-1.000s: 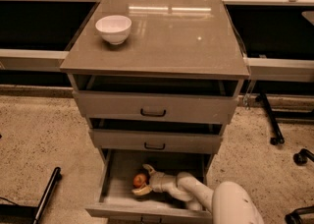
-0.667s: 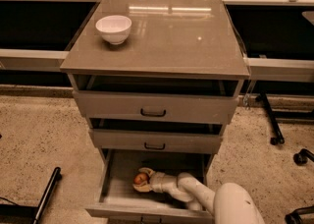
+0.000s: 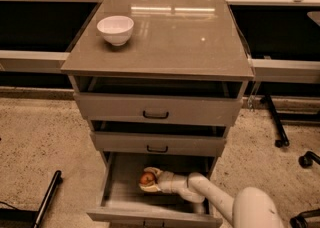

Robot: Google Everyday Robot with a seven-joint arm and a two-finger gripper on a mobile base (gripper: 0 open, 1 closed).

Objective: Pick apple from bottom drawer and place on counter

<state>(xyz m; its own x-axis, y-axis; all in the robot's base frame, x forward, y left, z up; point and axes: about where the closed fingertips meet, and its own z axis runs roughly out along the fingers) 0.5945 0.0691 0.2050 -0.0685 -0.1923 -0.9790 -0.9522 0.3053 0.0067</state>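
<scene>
Since the apple (image 3: 146,178) sits between the jaws of our gripper (image 3: 149,179), down in the bottom drawer (image 3: 116,192), we read them as closing on it, one finger above the fruit and one below. We judge the step in hand to be the grasp, with the lift next: we want to draw the apple outward first, clear of the middle drawer (image 3: 157,144) just above the jaws, and only then rise. Well above the jaws waits the counter (image 3: 185,42), with a white bowl (image 3: 115,29) up and to their left; we should set down away from it
</scene>
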